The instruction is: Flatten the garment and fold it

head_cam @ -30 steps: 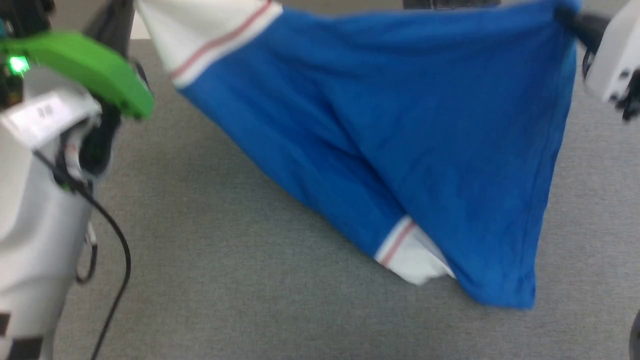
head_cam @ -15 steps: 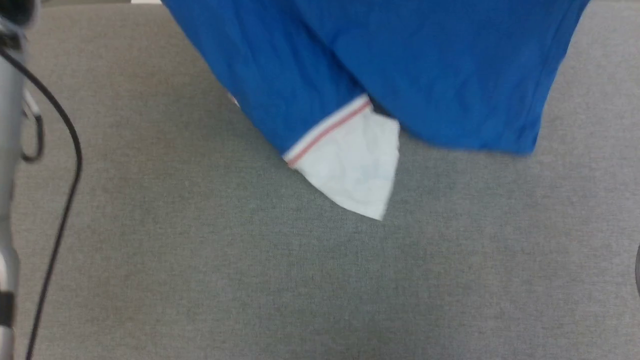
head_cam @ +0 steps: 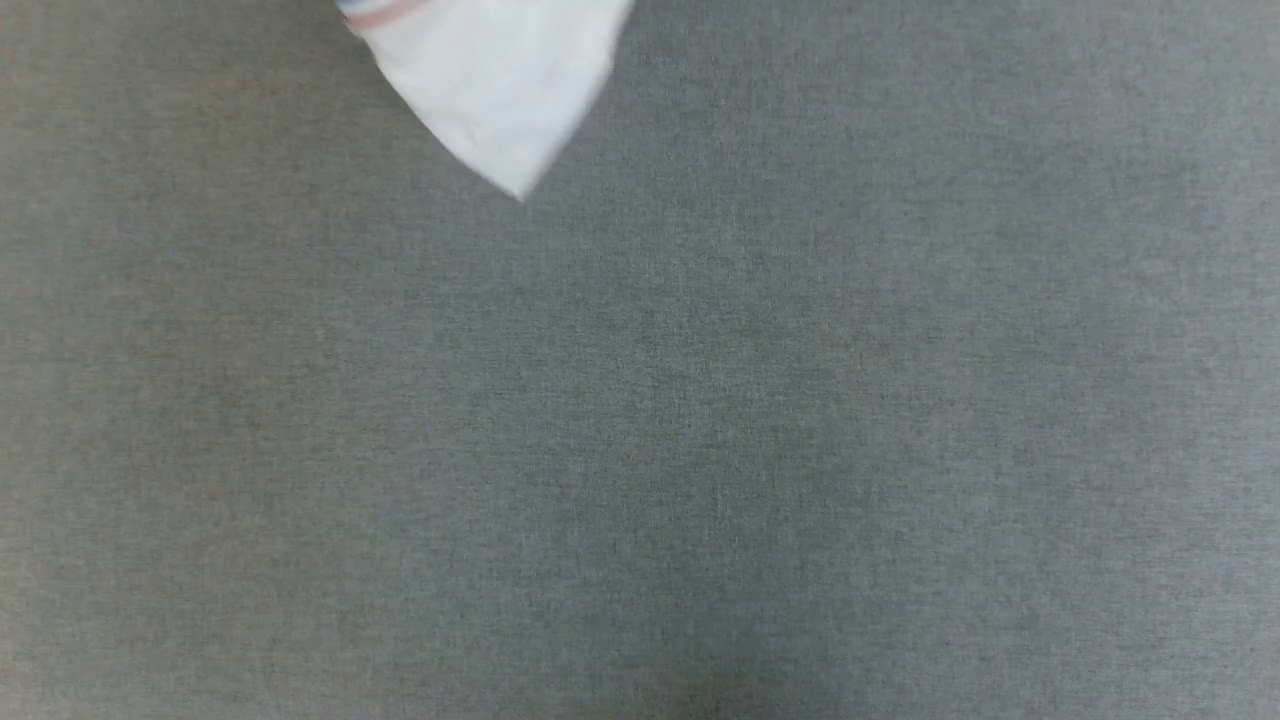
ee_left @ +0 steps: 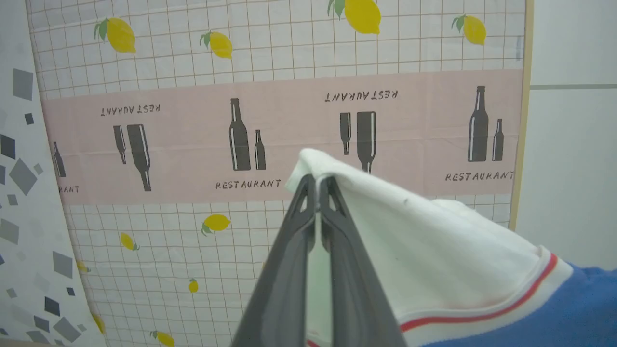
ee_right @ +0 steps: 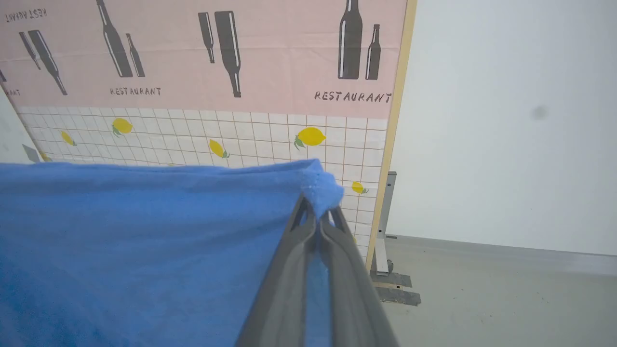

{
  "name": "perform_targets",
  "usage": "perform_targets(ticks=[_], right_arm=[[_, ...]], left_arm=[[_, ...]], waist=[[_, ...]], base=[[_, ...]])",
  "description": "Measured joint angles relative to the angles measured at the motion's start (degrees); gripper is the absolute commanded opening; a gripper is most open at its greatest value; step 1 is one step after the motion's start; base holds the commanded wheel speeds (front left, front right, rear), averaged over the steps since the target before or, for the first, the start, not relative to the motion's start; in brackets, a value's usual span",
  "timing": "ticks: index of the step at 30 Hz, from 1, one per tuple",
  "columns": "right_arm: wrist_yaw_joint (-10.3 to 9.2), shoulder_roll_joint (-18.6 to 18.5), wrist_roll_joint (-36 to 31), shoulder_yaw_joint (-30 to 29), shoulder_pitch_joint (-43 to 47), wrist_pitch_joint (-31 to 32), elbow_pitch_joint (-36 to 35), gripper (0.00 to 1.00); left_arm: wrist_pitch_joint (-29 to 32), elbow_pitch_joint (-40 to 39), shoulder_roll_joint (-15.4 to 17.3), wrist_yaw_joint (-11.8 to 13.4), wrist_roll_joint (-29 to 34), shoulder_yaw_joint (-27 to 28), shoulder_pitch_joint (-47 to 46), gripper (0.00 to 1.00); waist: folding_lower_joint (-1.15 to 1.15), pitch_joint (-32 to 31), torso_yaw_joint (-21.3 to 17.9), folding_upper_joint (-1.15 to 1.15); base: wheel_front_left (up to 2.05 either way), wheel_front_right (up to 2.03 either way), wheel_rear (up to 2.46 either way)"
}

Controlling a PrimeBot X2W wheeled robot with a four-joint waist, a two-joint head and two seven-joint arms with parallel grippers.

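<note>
Between the two dark fingers of our left gripper (ee_left: 318, 185), pressed together, we pinch the white sleeve edge of the royal-blue jersey garment (ee_left: 434, 250), which is trimmed with a thin red stripe. Our right gripper (ee_right: 318, 214) is likewise clamped on a stitched blue corner of the cloth. Behind both stands a fabric-covered screen (ee_left: 270, 144) printed with lemons, dark bottles and the word "RESTAURANT", some copies upside down. From the head we see one white sleeve tip above a grey woven surface (head_cam: 700, 450).
</note>
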Motion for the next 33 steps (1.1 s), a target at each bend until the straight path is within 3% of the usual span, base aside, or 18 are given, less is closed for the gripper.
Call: perform_targets(ticks=[5, 16, 28, 33], right_arm=[[0.00, 0.18, -0.38, -0.04, -1.52, -1.92, 2.16, 0.00], [0.00, -0.51, 2.48, 1.08, -0.14, -3.22, 5.73, 0.00], [0.00, -1.98, 12.55, 6.67, 16.71, -8.22, 8.35, 0.00], [-0.01, -2.65, 17.96, 9.67, 28.00, -10.82, 8.87, 0.00]], left_arm=[[-4.13, 2.37, -1.15, 0.14, 0.67, -0.15, -3.54, 0.00], [-9.92, 9.53, -2.15, -2.40, 0.29, -1.31, -1.96, 0.00], [-14.88, 14.77, -5.46, -6.13, -1.43, -2.79, 11.89, 0.00], [-15.73, 14.37, -5.99, -6.90, -2.02, -2.93, 22.89, 0.00]], waist=[[0.00, 2.06, 0.04, 0.00], [0.00, 4.28, 0.79, 0.00], [-0.01, -0.08, 1.25, 0.00], [-0.01, -4.19, 1.27, 0.00]], base=[[0.00, 0.00, 0.00], [0.00, 0.00, 0.00], [0.00, 0.00, 0.00], [0.00, 0.00, 0.00]])
